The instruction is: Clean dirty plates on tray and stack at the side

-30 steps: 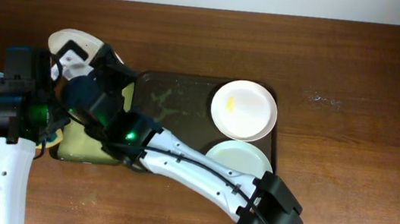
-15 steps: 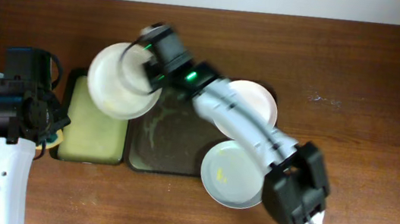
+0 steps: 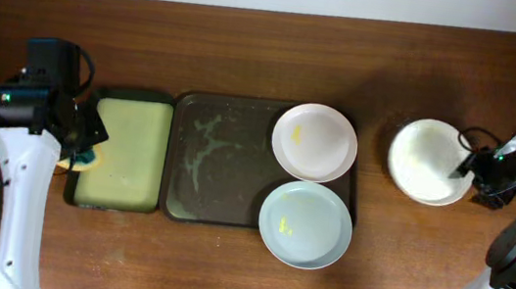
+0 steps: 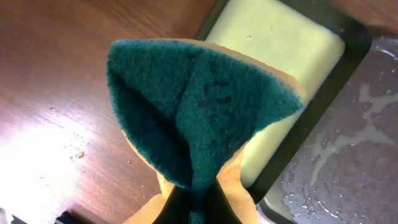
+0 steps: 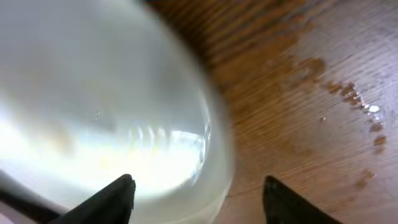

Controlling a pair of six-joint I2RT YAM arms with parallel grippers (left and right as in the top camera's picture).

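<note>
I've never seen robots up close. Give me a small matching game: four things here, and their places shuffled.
Things
1. green and yellow scouring sponge
2. small black tray with yellow lining
3. round bluish-white plate with a yellow speck
4. round white plate at the right gripper

Places
A. on the wooden table, right of the large dark brown tray
B. pinched in the left gripper
C. overhanging the brown tray's robot-side right corner
D. just left of the brown tray

Pairs: 1-B, 2-D, 3-C, 4-A
</note>
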